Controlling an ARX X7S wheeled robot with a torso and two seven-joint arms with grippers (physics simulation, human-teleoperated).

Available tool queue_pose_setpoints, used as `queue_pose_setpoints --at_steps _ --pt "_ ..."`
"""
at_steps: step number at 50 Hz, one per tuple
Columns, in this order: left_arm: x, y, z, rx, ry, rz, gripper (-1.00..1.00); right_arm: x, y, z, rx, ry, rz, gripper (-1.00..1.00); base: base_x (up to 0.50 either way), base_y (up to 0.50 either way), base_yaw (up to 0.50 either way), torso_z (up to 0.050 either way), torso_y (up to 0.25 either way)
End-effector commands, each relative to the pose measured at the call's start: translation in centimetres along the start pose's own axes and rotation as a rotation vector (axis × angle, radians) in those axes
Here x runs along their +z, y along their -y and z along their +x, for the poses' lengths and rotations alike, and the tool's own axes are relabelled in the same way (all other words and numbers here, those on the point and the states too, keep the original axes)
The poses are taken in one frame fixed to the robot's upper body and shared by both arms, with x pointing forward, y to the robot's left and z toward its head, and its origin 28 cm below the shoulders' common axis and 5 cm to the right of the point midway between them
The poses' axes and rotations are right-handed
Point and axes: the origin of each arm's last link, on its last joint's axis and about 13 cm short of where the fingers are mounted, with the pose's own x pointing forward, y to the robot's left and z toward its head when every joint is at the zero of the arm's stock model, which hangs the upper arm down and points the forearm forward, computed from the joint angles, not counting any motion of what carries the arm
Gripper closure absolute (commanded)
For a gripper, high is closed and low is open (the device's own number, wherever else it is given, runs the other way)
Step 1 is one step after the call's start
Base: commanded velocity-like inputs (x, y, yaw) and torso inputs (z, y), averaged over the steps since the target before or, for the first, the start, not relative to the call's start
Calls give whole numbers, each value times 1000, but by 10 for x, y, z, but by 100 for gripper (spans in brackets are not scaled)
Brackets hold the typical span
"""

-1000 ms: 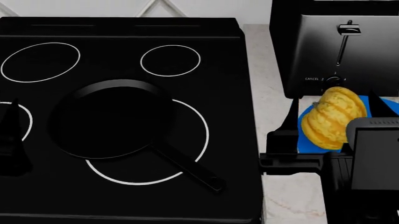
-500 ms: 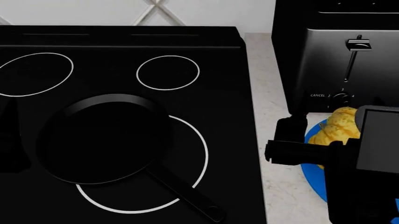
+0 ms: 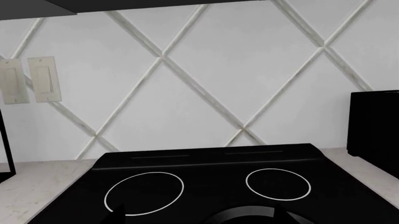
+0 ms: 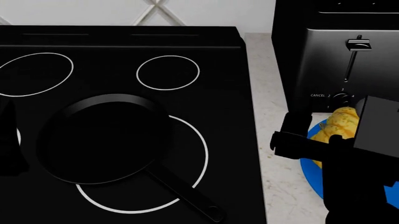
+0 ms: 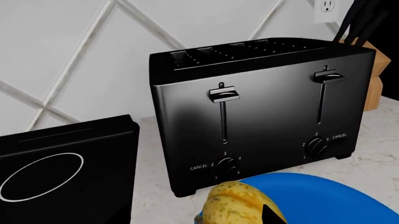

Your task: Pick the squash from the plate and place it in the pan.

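Tilting slightly since half a second ago, the right tool (image 4: 315, 140) is hovering at the squash (image 4: 337, 125) sitting on the plate (image 4: 309, 170), jaw state hidden, approaching to grasp before carrying it to the pan (image 4: 103, 137)

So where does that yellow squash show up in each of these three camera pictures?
Head view: the squash is at the right edge, on the blue plate, partly hidden by the right arm.
Right wrist view: the squash is at the bottom centre, in front of the toaster.
Left wrist view: not in it.
Shared landmark: the toaster, just behind the squash.
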Motion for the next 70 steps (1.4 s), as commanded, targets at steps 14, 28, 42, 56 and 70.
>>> queue_pose_setpoints --at_steps 14,28,42,56,70 --pt "1 0 -4 -11 -7 -10 -100 -15 7 17 -160 -80 8 -100 0 0 0 0 0" --pt "1 1 -7 -21 -12 -17 -100 -18 7 32 -180 -119 27 -100 0 0 0 0 0" --pt "4 0 -10 -28 -12 -14 -100 -29 8 38 -195 -170 37 -100 0 0 0 0 0" --pt "3 1 -13 -32 -13 -17 -100 -34 7 43 -175 -202 26 -100 0 0 0 0 0" --pt "4 0 -12 -29 -13 -15 -100 -43 10 50 -197 -235 36 100 1 0 0 0 0"
